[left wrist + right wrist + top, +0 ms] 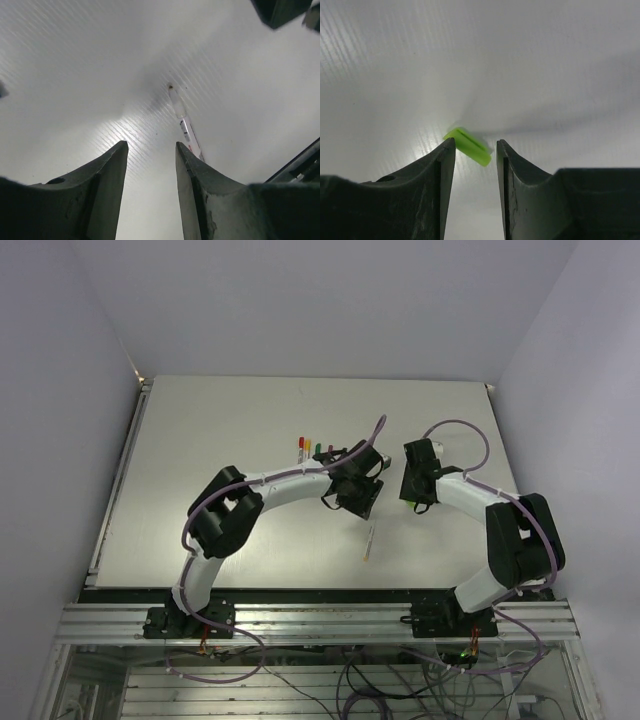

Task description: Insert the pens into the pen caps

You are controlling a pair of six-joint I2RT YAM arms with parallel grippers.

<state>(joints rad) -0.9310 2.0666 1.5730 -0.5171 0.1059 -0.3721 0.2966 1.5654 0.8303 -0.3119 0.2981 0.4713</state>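
A whitish pen [183, 121] with a small dark tip lies on the table just beyond my left gripper [151, 146], and its near end runs behind the right finger. That gripper is open and empty. The top view shows a pen [369, 540] lying below my left gripper [354, 490]. A light green cap [468, 145] lies on its side on the table just past the fingertips of my right gripper [476, 142], closer to the left finger. That gripper is open and not closed on the cap. My right gripper [414, 490] hangs over the right part of the table.
Several small coloured pieces, red [302, 447], yellow [308, 447], green [319, 451] and a dark one [330, 451], lie in a row just left of the left gripper. The white table [200, 490] has walls on three sides. A dark part [280, 11] shows at the top right of the left wrist view.
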